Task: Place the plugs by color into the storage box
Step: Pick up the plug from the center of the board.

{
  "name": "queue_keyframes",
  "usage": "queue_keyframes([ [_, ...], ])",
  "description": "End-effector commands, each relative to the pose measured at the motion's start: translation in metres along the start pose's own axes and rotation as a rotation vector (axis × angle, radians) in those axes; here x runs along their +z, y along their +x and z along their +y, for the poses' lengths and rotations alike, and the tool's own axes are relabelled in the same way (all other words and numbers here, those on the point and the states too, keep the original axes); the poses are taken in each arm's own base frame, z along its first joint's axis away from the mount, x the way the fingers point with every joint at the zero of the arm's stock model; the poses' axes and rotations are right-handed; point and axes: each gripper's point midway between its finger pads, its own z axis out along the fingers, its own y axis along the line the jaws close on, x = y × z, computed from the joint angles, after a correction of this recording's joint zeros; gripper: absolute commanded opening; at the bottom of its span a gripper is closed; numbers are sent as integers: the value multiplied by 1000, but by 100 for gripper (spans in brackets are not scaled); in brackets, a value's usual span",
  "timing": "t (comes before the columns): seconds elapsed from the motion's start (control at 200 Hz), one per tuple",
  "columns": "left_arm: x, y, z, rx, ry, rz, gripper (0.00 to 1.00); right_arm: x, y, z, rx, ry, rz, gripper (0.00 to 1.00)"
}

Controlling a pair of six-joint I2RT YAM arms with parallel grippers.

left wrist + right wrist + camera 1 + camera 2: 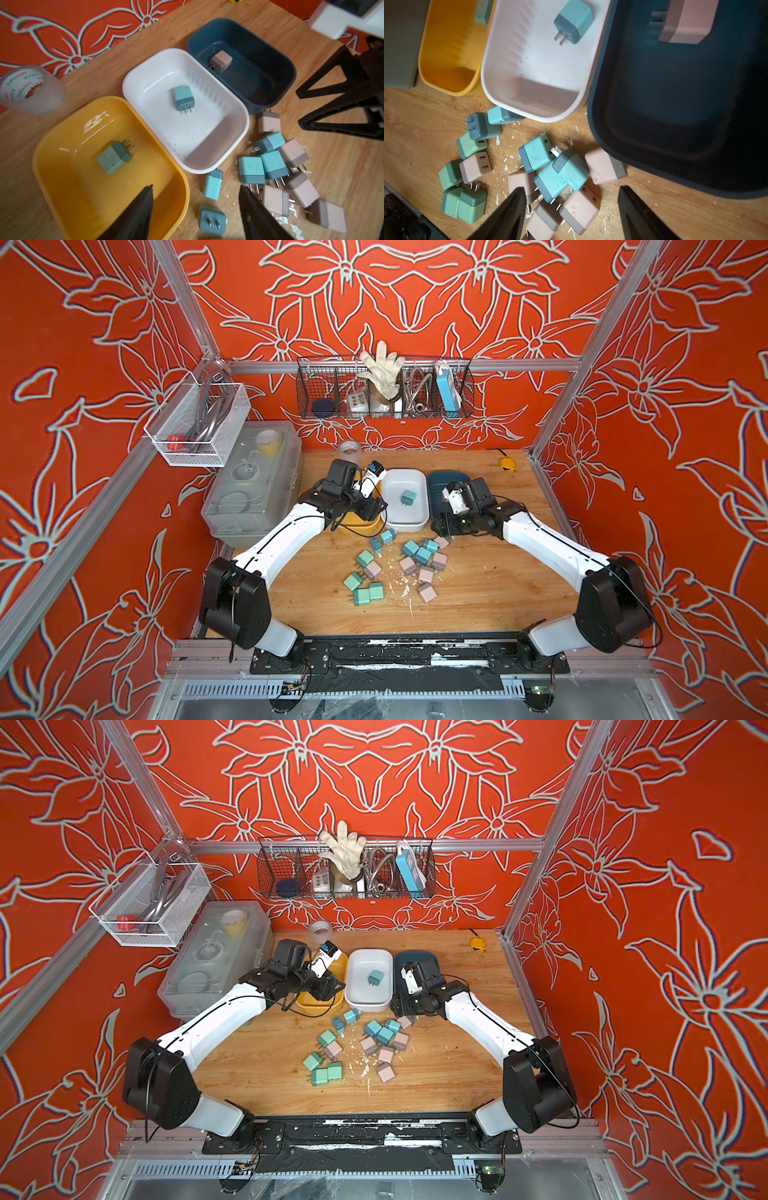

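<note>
**Unit:** Left end effector (196, 187), at the lower edge of the frame: jaws apart, empty. Right end effector (571, 188): the same.

**Operator:** Progress?

**Unit:** One plug per tray: green plug (114, 156) in yellow tray (52, 145), teal plug (184, 97) in white tray (207, 128), pink plug (221, 60) in dark blue tray (270, 68). I judge sorting barely begun.

**Operator:** Obstructions?

**Unit:** Loose plugs (415, 560) lie mid-frame on the worktop (478, 593), touching and overlapping, with prongs interleaved. Tape roll (31, 89), upper left, is no obstacle.
</note>
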Motion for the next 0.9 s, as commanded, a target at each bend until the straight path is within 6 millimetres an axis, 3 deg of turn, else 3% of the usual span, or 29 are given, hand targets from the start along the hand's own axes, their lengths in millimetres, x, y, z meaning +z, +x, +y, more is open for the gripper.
queue_keyframes([
  [0.0, -9, 1, -23, 62, 68, -7, 66, -3, 24, -5, 28, 43, 51, 75],
  [0.275, -20, 11, -69, 172, 174, -1, 66, -12, 51, -14, 48, 110, 74, 74],
  [0.485, -35, 29, -94, 186, 252, -24, 66, -4, 68, -18, 81, 133, 99, 71],
  [0.641, -38, 41, -102, 242, 261, -49, 66, 7, 75, -19, 102, 159, 104, 69],
  [0.896, -37, 38, -105, 243, 276, -48, 66, 24, 80, -19, 138, 192, 100, 67],
])
